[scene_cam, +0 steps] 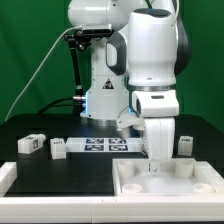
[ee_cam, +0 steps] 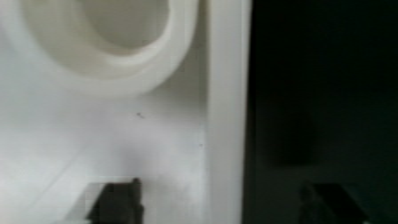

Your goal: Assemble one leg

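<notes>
- In the exterior view we see the arm reaching straight down over the tray, the large white rimmed part at the near edge of the black surface, toward the exterior view's right
- The jaws sit low at the tray's far side; from this view we cannot tell how they stand
- The wrist view settles it: the two dark fingertips are spread wide, with the tray's raised rim running between them and nothing pinched; we cannot tell whether either one touches the rim
- That view also shows a round raised socket in the tray floor, one of those we can make out in the exterior view
- Only the exterior view shows the legs: the left leg and the second leg lie on the surface at the exterior view's left, well apart from the jaws; the right leg lies just beyond the tray, at the exterior view's right
- The marker board lies flat between the second leg and the arm
</notes>
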### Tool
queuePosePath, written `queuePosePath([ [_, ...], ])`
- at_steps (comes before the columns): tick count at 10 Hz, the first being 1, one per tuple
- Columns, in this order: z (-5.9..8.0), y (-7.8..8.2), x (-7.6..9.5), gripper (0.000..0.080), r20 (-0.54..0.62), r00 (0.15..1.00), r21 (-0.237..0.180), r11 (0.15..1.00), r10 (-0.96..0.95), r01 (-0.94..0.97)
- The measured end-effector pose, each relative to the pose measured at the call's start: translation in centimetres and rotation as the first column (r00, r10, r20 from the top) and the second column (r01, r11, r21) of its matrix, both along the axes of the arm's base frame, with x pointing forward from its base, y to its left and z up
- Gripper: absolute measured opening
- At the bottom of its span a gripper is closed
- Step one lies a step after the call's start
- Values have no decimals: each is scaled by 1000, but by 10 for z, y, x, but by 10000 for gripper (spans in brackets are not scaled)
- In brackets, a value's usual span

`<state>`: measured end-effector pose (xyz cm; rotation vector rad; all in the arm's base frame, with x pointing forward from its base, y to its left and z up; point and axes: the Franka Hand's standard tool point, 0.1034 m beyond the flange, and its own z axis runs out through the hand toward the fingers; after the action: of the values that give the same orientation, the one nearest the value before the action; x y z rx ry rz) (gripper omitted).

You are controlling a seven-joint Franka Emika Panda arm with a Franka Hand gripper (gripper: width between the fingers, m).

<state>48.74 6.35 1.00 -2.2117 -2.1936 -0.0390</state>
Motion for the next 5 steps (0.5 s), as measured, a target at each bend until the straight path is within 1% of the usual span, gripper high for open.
queuePosePath([
  [1,0,0,0,598,0,1000,0,1000,0,0],
  [2,0,0,0,634,0,1000,0,1000,0,0],
  [5,0,0,0,648,0,1000,0,1000,0,0],
])
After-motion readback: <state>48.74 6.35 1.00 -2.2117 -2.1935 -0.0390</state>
